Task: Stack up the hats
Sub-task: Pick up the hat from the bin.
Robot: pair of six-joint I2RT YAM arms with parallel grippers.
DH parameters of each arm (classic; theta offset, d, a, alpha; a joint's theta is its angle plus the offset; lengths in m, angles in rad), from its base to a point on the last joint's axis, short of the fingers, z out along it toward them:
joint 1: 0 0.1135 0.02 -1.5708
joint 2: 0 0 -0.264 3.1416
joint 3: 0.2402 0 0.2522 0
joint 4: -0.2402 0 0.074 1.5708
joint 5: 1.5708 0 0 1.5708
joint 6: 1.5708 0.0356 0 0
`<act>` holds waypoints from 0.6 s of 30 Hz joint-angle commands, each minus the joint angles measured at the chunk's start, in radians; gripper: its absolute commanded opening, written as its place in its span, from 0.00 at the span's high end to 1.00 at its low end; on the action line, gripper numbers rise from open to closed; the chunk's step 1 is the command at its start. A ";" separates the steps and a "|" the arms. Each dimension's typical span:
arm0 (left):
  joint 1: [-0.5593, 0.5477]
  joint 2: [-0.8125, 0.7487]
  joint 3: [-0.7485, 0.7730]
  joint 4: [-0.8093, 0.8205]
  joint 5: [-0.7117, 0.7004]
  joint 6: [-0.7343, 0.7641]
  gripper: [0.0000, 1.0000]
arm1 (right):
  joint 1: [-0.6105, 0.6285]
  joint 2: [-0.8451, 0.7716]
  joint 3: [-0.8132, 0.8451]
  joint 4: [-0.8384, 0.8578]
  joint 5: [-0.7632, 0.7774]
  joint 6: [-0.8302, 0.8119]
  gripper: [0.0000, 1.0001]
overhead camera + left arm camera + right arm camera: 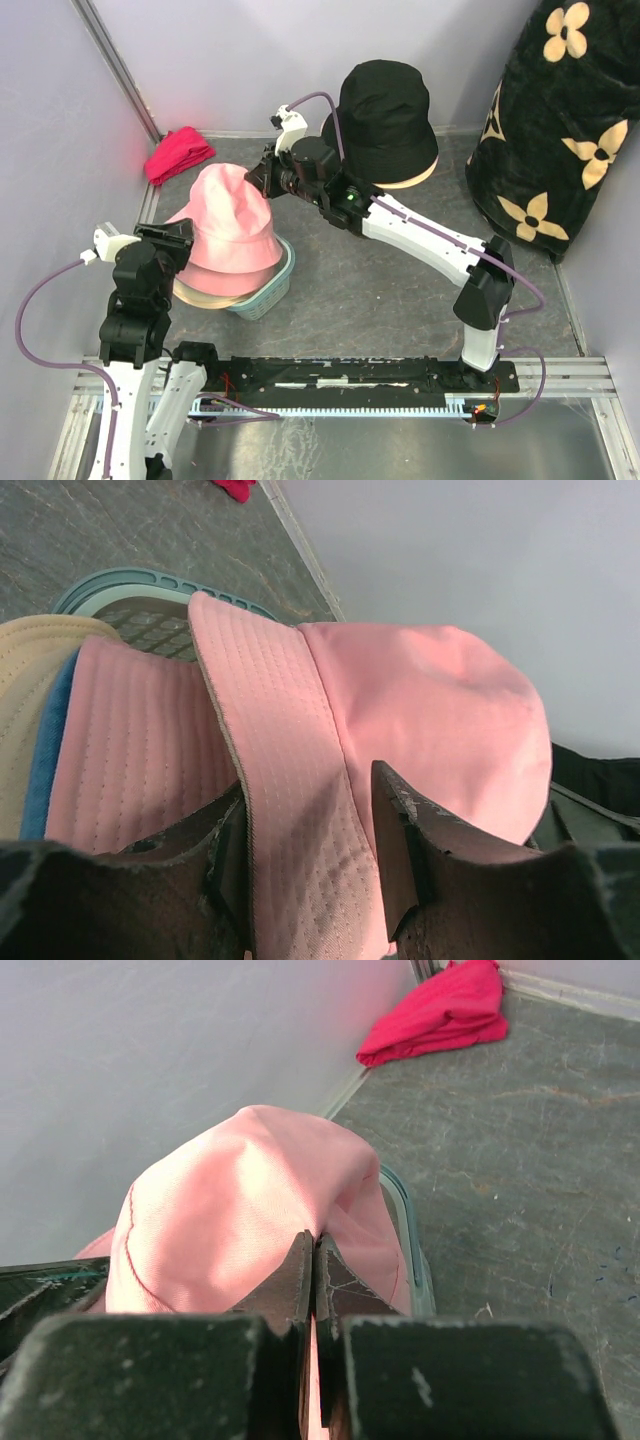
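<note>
The black hat (385,105) is the only hat left unstacked. It sits on the head (415,178) at the far side of the table, well apart from the pile.

The basket (268,297) stands near the left arm and holds the pile. The beige hat (205,293) is lowest in view, and the left wrist view shows an edge of the blue hat (55,750) above it. The pink hat (228,220) is on top, its crown upright and its near brim sloping downward.

The right gripper (312,1245) is closed on a pinch of the pink crown. The left gripper (308,785) has its jaws parted on either side of the pink brim and appears not to squeeze it, though the close view leaves that uncertain.

The step in hand looks like seating the pink hat on the pile. Next the right jaws need to part and lift straight off so the crown is not dragged. After that the black hat must come off the head and go on top.

The red cloth (178,153) lies in the far left corner, no part of this.
</note>
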 commanded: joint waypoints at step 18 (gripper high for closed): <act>0.005 0.035 0.048 0.098 -0.016 0.007 0.49 | -0.006 -0.108 0.104 0.142 0.017 -0.163 0.99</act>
